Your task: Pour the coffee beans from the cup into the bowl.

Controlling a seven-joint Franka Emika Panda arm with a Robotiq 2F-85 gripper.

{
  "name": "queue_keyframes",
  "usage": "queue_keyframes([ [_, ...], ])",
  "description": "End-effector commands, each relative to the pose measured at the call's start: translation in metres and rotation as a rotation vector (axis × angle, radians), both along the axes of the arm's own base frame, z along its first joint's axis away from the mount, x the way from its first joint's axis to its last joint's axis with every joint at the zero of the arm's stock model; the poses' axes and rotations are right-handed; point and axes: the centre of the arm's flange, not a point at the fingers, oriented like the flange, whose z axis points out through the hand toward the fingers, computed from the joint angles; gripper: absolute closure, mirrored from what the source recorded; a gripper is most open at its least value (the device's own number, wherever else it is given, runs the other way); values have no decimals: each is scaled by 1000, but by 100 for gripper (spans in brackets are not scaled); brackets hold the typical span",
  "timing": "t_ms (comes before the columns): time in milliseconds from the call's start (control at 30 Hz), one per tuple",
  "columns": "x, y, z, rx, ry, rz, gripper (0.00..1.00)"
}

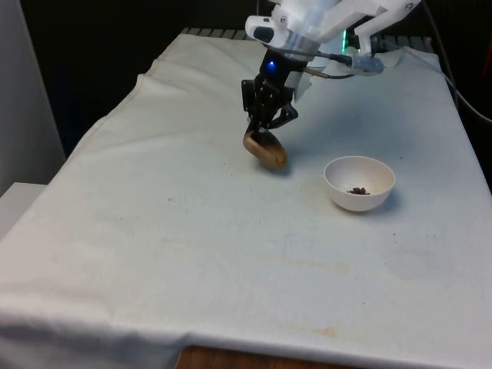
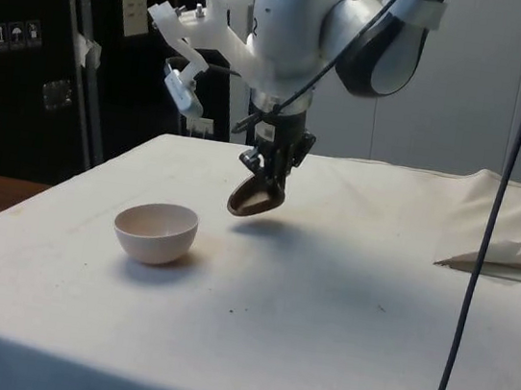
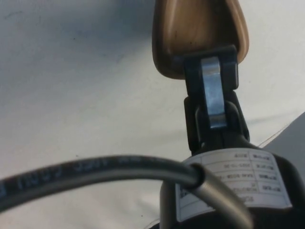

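Observation:
My black gripper [image 1: 267, 132] is shut on the rim of a brown wooden cup [image 1: 266, 150], which hangs tilted just above the cloth. In the side view the cup [image 2: 253, 197] leans with its mouth turned sideways under the gripper [image 2: 266, 172]. The wrist view looks into the cup [image 3: 190, 28], whose inside appears bare, with one finger [image 3: 211, 81] over its rim. A white bowl [image 1: 359, 182] stands on the cloth to the front view's right of the cup, apart from it, with a few dark coffee beans [image 1: 358, 191] at its bottom. The same bowl [image 2: 155, 232] sits nearer the side camera.
A white cloth [image 1: 231, 254] covers the whole table, with a folded ridge [image 2: 505, 251] at the side view's right. A black cable [image 2: 489, 227] hangs down in front of the side camera.

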Motion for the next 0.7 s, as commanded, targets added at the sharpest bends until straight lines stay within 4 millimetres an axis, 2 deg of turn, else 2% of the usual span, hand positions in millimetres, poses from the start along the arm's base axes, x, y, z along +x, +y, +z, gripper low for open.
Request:
queue_keyframes([
  [0,-1,0,-1,5,1,-1,100],
  [667,-8,-7,-12,104,-11,-21,100],
])
